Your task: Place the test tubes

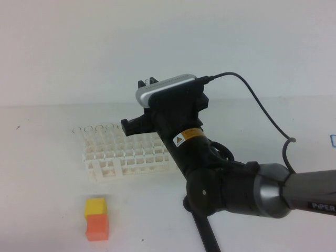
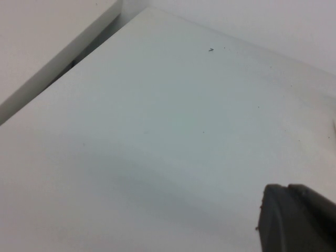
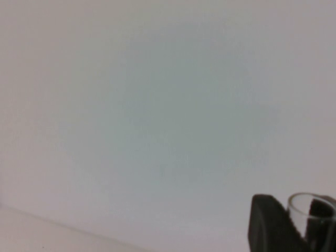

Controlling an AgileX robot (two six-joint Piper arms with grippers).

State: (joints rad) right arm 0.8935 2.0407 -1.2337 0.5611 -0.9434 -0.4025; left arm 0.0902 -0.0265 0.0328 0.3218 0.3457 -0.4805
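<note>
Right arm (image 1: 247,189): enters from lower right, elbow bent low, forearm angled up-left, wrist raised.
Right gripper (image 1: 135,124): aloft mid-scene, pointing toward the back wall; fingers (image 3: 268,226) clamped on test tube (image 3: 307,207).
Left gripper (image 2: 296,218): seen in left wrist view only, above table (image 2: 157,131).

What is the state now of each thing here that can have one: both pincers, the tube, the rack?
right pincer: raised above the rack, shut on the test tube.
test tube: held in the right pincer, not yet in the rack.
left pincer: over bare table, outside the high view.
rack: upright on the table, some clear tubes standing in its far row.
</note>
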